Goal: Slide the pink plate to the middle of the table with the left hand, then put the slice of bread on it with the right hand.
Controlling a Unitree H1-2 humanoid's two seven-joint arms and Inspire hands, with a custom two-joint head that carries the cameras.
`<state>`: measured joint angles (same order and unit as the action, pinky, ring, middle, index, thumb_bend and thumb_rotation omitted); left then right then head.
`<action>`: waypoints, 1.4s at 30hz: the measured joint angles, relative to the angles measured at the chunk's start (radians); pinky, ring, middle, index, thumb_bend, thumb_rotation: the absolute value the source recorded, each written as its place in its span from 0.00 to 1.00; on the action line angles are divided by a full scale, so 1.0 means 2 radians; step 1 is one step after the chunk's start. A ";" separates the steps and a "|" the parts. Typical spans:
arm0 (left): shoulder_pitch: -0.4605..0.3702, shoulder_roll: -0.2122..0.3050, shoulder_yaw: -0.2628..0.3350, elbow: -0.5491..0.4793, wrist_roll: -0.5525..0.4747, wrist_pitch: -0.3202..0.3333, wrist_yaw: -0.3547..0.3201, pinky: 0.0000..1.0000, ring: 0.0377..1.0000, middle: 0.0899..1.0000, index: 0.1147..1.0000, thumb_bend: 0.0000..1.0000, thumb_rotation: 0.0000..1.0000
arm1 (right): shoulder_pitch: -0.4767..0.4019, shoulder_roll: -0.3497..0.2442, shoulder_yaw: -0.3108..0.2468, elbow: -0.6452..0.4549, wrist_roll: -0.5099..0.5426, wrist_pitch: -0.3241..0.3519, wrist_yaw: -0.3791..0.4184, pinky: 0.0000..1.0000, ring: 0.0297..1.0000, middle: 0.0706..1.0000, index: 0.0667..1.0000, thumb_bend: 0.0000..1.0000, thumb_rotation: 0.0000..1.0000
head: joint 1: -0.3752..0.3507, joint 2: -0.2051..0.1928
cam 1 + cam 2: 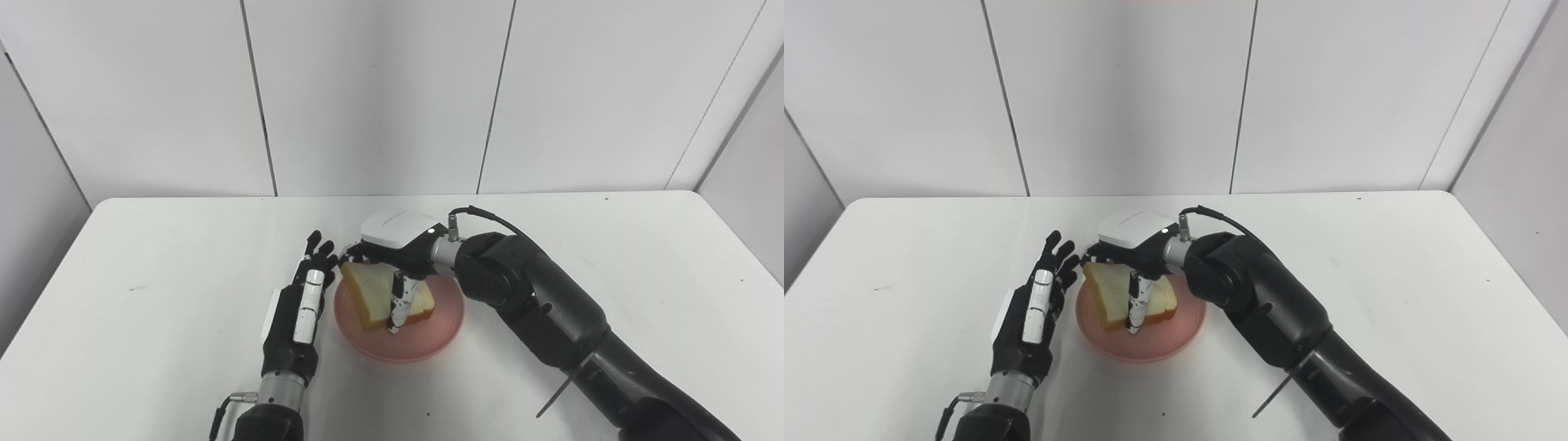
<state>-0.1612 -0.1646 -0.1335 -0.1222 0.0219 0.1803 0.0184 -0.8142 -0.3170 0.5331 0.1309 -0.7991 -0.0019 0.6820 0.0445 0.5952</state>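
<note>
text: none legible | right hand point(401, 245): white back cover w/ faint grey print line, too small/blurred to read | left hand point(298, 306): no markings readable | pink plate point(429, 343), bread point(373, 294), table point(153, 257): no labels/nos.

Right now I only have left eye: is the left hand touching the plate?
Observer: No. Right eye shows a strip of table between the left hand and the plate rim; the hand is open.
Operator: Bread released?
Observer: No. The right hand is shut on the bread, thumb across its near face.
Operator: Bread flat?
Observer: Tilted: its left corner is raised, its right end sits low on the plate.
</note>
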 measured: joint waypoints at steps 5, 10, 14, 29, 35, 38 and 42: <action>0.000 0.000 0.000 -0.002 0.000 0.010 0.000 1.00 0.96 0.95 0.97 0.78 0.94 | 0.000 -0.001 -0.002 -0.003 0.000 0.000 0.007 0.54 0.65 0.69 0.75 0.92 0.21 | -0.001 0.000; 0.000 0.000 0.001 -0.002 -0.001 0.010 0.000 0.98 0.96 0.96 0.98 0.76 0.95 | 0.000 -0.007 0.000 -0.021 -0.016 0.021 0.043 0.63 0.74 0.78 0.80 0.94 0.27 | -0.003 0.002; 0.000 0.001 0.001 -0.002 -0.006 0.010 -0.003 0.99 0.97 0.97 0.99 0.76 0.94 | -0.004 -0.009 0.001 -0.040 -0.034 0.051 0.088 0.75 0.83 0.85 0.83 0.97 0.29 | -0.005 0.004; 0.000 0.004 0.007 -0.002 -0.011 0.010 -0.011 1.00 0.97 0.98 0.99 0.76 0.94 | -0.023 -0.025 0.007 -0.085 -0.064 0.075 0.187 0.95 0.95 0.97 0.96 1.00 0.39 | -0.011 0.008; 0.000 0.004 0.010 -0.002 -0.011 0.010 -0.013 0.99 0.96 0.97 0.98 0.75 0.95 | -0.024 -0.023 0.001 -0.088 -0.069 0.093 0.199 0.97 0.99 1.00 1.00 1.00 0.43 | -0.012 0.008; 0.000 0.004 0.011 -0.002 -0.011 0.010 -0.013 0.99 0.96 0.97 0.98 0.75 0.95 | -0.025 -0.023 -0.001 -0.088 -0.070 0.095 0.200 0.99 1.00 1.00 1.00 1.00 0.45 | -0.012 0.007; 0.000 0.005 0.011 -0.002 -0.011 0.008 -0.015 0.98 0.96 0.97 0.98 0.75 0.95 | -0.026 -0.023 -0.017 -0.099 -0.063 0.096 0.201 0.97 1.00 1.00 1.00 1.00 0.44 | -0.015 0.002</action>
<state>-0.1613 -0.1552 -0.1109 -0.1264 -0.0005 0.1965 -0.0111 -0.8668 -0.3622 0.4995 -0.0676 -0.9244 0.1905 1.0837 0.0154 0.5998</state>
